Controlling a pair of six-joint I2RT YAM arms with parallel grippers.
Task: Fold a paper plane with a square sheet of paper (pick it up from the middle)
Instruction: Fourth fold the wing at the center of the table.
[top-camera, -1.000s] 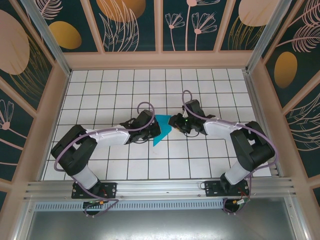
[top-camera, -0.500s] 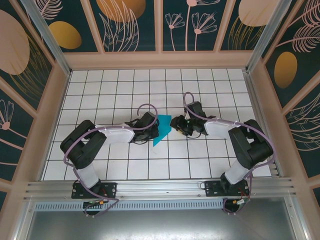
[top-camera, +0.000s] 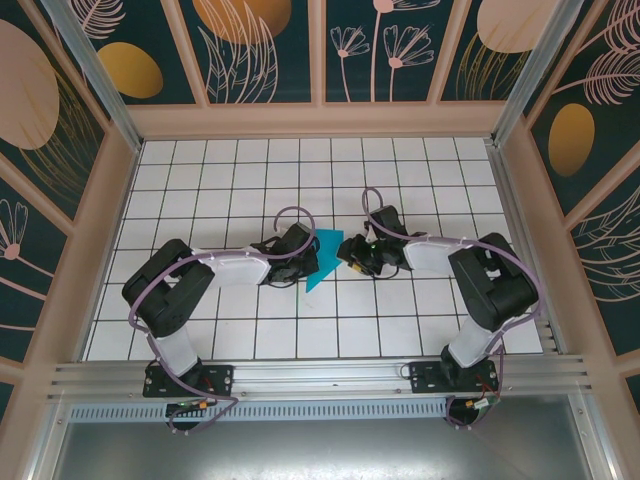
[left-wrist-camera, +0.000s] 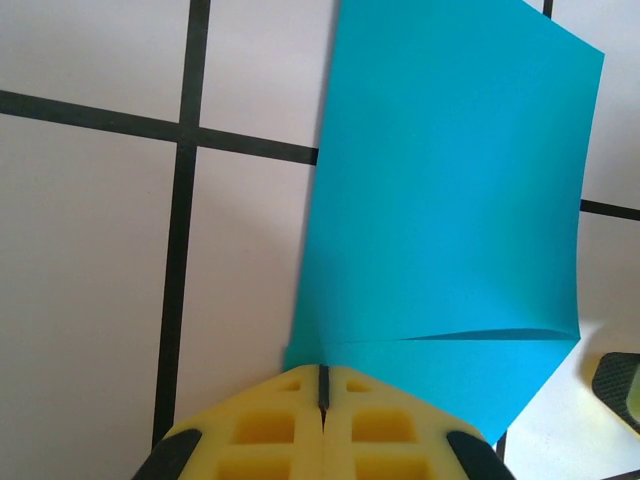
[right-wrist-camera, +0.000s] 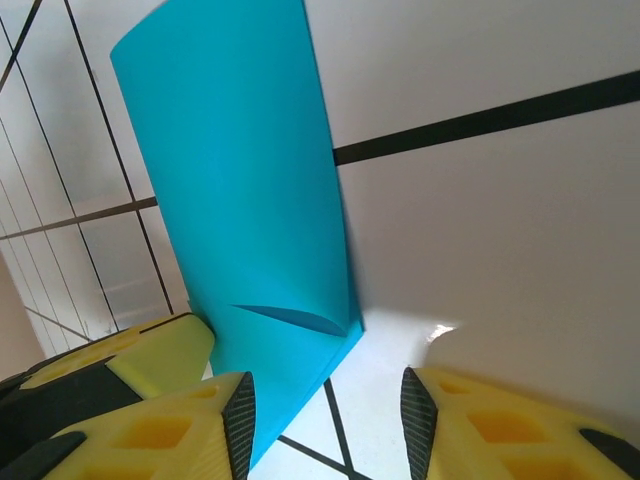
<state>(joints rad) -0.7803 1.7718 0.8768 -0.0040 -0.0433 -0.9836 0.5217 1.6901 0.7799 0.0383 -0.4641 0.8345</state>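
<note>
Near the middle of the white gridded tabletop (top-camera: 200, 180), thin creased cyan-blue sheet of paper (left-wrist-camera: 450, 190) pinched at its edge by shut left gripper (left-wrist-camera: 322, 382), right gripper (right-wrist-camera: 325, 425) jaws apart alongside: probably light, floppy, easily crumpled, best taken near the crease.

Square sheet of paper (top-camera: 322, 260): thin, plain, bright cyan-blue, seen at the centre of the top view as a small folded wedge tapering toward the lower frame edge. In the left wrist view it fills the upper right, gently bowed, with one crease across its lower part.
</note>
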